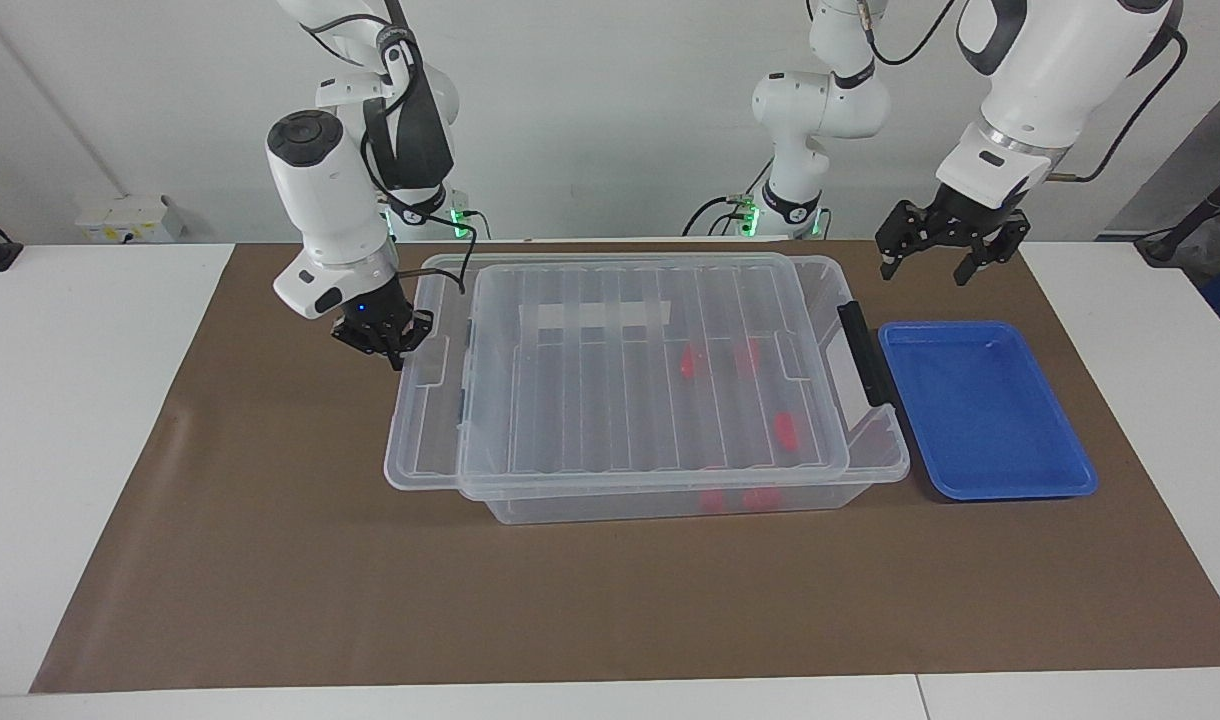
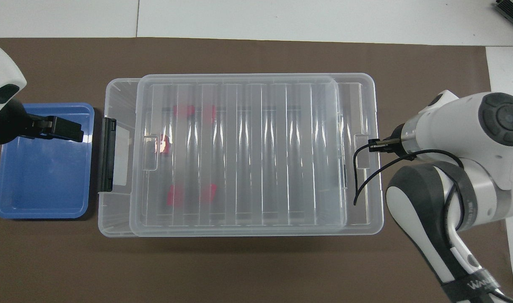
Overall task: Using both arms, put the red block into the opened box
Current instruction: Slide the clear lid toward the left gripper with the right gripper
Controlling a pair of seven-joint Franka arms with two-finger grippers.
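Overhead view: ribbed clear lid (image 2: pixel 256 151) over red blocks (image 2: pixel 175 196).

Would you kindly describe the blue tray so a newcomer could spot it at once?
Start from the big clear box in the middle of the brown mat. Beside its black handle, toward the left arm's end, lies the blue tray: shallow, opaque and lidless.

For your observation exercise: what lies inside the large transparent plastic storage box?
Through the ribbed clear lid on the large transparent plastic storage box, several small red plastic blocks show as blurred shapes on its floor. Their exact number and poses cannot be read, as the lid covers them.
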